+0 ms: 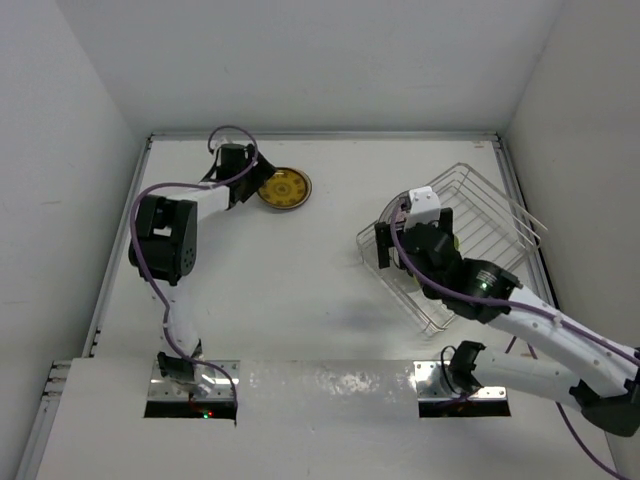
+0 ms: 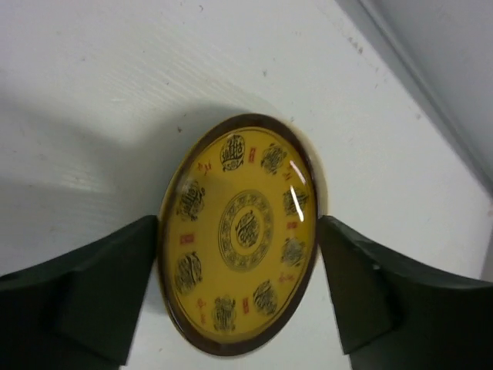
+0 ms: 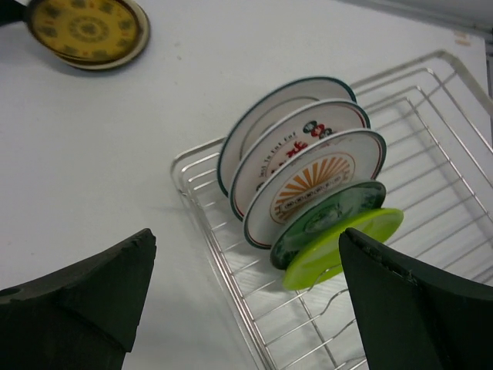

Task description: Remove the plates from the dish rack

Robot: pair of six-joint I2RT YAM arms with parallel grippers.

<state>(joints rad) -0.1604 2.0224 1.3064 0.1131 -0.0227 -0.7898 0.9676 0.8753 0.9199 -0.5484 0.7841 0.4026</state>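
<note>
the right hand hovered with fingers spread just beside the dish rack, five plates standing on edge ahead of it (lime-green nearest). the left hand, also spread, seemed to straddle a yellow plate lying on the counter far left.

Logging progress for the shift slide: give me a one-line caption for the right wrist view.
Open right pincer above five plates standing on edge in the dish rack; yellow plate on the table.

bare table between arms, plates packed close, perhaps touching, in dish rack
</note>
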